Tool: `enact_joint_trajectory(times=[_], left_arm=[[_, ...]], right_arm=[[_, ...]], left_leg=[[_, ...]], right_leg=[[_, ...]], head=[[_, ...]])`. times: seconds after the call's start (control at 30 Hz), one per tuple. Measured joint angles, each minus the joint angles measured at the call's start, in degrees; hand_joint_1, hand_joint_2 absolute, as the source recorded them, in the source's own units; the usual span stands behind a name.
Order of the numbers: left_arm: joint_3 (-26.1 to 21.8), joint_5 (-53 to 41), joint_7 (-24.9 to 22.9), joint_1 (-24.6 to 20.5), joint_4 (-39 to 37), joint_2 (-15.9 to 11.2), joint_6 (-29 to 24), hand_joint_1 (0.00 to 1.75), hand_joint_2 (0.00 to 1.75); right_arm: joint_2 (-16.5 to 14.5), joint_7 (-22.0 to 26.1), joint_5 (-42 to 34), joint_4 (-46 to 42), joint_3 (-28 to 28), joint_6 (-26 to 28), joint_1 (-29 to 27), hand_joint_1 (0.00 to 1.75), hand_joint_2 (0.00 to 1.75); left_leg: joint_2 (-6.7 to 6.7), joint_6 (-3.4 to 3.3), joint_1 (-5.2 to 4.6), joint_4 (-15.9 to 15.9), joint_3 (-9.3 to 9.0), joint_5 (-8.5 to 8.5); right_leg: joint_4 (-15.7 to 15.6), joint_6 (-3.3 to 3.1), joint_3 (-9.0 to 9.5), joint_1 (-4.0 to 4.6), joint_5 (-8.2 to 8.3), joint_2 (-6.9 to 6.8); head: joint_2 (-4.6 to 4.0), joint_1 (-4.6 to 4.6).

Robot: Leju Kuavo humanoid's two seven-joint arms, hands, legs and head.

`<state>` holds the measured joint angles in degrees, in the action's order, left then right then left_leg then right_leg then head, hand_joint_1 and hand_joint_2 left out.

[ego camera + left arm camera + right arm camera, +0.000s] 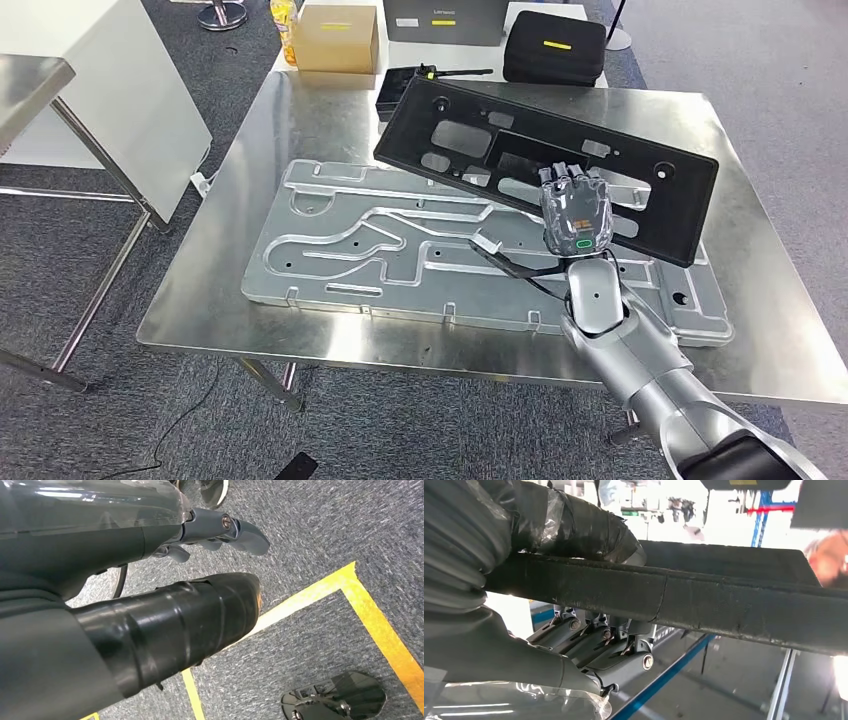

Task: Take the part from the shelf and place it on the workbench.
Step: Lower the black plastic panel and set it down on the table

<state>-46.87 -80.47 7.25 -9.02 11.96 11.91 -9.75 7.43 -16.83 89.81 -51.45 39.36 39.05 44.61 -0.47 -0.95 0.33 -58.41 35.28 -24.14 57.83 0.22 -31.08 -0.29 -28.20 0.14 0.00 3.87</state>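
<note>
Plainly clamped: right hand (575, 212) gripping the black part (500, 150) along its near long edge, thumb (574, 527) pressed on one face of that edge, darker fingers (609, 645) curled against the opposite face, edge sandwiched between them. Part a long flat black panel with cut-out windows, stretching away from the fingers to both sides, tilted, its far-left end raised over the workbench (300, 100), its right end reaching past the fingers toward the bench's right side. Directly beneath the fingers and the part, a grey metal plate (330, 250) with raised channels, lying flat on the bench. Whether the part's lower edge touches that plate near the fingers: cannot tell. Beyond the part, well away from the fingers, a cardboard box (338, 38) and a black case (555, 45). Left hand (220, 530) hanging over grey carpet (320, 525) crossed by yellow tape (370, 625), fingers slightly apart, holding nothing.
</note>
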Motion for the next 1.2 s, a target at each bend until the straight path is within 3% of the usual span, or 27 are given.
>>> enact_joint_trajectory(times=[0.2, 0.37, 0.5, 0.6, 0.7, 0.73, 1.03, 1.17, 1.2], left_arm=[[0.36, 0.5, 0.09, 0.01, 0.0, 0.05, 0.02, 0.0, 0.0], [0.75, 0.78, 0.09, 0.01, 0.0, 0.07, 0.04, 0.0, 0.0], [1.12, 0.83, 0.08, 0.01, 0.0, 0.07, 0.07, 0.0, 0.0], [1.23, 0.88, 0.04, 0.02, 0.0, 0.06, 0.08, 0.0, 0.0], [1.27, 1.04, 0.03, 0.03, 0.0, 0.04, 0.09, 0.0, 0.0], [1.27, 1.1, 0.03, 0.03, 0.0, 0.04, 0.09, 0.0, 0.0], [1.28, 1.46, 0.03, 0.07, 0.0, 0.04, 0.07, 0.0, 0.0], [1.3, 1.65, -0.01, 0.1, 0.0, 0.04, 0.05, 0.0, 0.0], [1.31, 1.73, -0.03, 0.13, 0.0, 0.04, 0.03, 0.0, 0.0]], right_arm=[[-0.57, 3.56, -0.11, 6.71, -0.48, -3.15, -0.18, 1.55, 1.75], [-1.69, 8.78, -2.09, 10.22, -1.87, -5.92, -0.43, 1.56, 1.75], [-2.26, 9.92, -2.72, 11.7, -2.47, -6.37, -0.69, 1.56, 1.75], [-2.58, 12.3, -4.54, 12.53, -2.93, -8.15, -0.6, 1.28, 1.75], [-2.9, 14.4, -6.24, 13.51, -3.31, -9.46, -0.59, 0.24, 1.75], [-2.99, 14.75, -6.52, 13.79, -3.4, -9.72, -0.57, 0.0, 1.75], [-3.61, 15.58, -6.88, 15.36, -3.55, -10.22, -0.38, 0.0, 1.75], [-3.65, 15.55, -6.97, 15.04, -3.56, -9.1, -0.36, 0.0, 0.0], [-3.64, 15.66, -7.18, 14.61, -3.56, -8.96, -0.41, 0.0, 0.0]], left_leg=[[0.01, 0.0, 0.0, 0.0, 0.0, 0.0], [0.01, 0.0, 0.01, 0.01, 0.0, 0.0], [0.01, 0.0, 0.01, 0.01, 0.01, 0.0], [0.01, 0.0, 0.01, 0.01, 0.0, 0.0], [0.01, 0.0, 0.0, 0.01, 0.0, 0.0], [0.01, 0.0, 0.0, 0.01, 0.0, 0.0], [0.01, 0.0, 0.0, 0.01, -0.01, 0.0], [0.01, 0.0, 0.0, 0.01, -0.01, 0.0], [0.02, 0.0, 0.0, 0.01, -0.02, 0.0]], right_leg=[[0.0, 0.0, -0.01, 0.01, 0.0, 0.01], [0.0, 0.0, -0.02, 0.01, 0.0, 0.01], [0.0, 0.0, -0.02, 0.01, 0.0, 0.02], [0.0, 0.0, -0.01, 0.01, 0.0, 0.02], [0.0, 0.0, -0.01, 0.0, 0.0, 0.02], [0.0, 0.0, -0.01, 0.0, 0.0, 0.02], [0.0, 0.0, 0.0, 0.01, 0.0, 0.01], [0.0, 0.0, 0.01, 0.01, 0.0, 0.02], [0.0, 0.0, 0.0, 0.0, 0.0, 0.02]], head=[[0.0, 0.0], [0.0, -0.01], [0.0, 0.01], [0.0, 0.01], [0.0, -0.01], [0.0, -0.01], [0.0, 0.0], [0.0, 0.0], [0.0, 0.0]])
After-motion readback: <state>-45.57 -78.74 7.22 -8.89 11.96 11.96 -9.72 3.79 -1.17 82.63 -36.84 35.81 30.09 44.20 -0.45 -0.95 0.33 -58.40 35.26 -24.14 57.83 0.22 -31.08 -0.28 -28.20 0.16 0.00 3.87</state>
